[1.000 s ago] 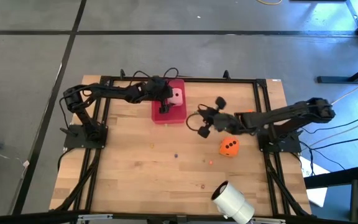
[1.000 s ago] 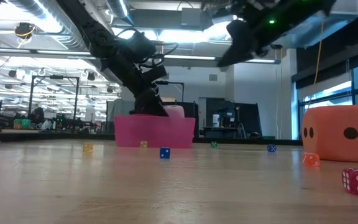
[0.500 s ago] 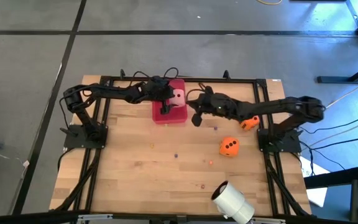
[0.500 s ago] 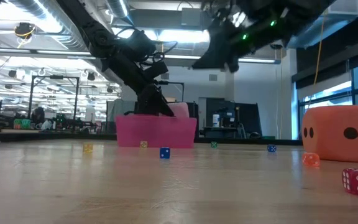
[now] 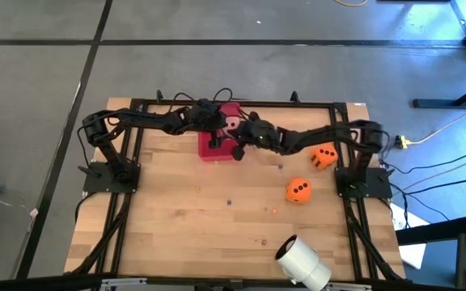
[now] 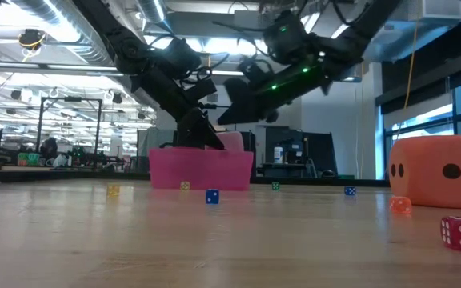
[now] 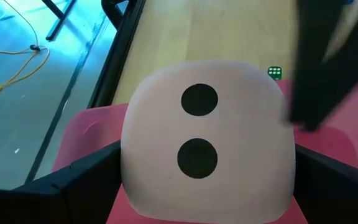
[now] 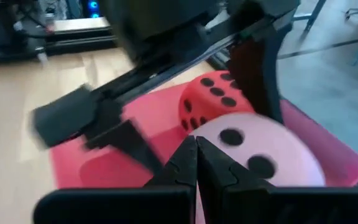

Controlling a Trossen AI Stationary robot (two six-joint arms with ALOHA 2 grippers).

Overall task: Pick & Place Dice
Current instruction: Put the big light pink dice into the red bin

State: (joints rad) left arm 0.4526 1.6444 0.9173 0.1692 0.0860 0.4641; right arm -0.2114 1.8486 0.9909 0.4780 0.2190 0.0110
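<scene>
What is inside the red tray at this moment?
Inside the red tray sit a pale pink die and a red die. The open left gripper brackets the pink die. The right gripper, shut, hovers over the tray, hiding part of its floor.

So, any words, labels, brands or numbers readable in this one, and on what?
None readable: no words, brands or digits.
Pink die: only pips, two dark ones facing the left wrist camera.
Red die: pips only.
Orange dice and: pips only.
White roll: no print visible.
</scene>
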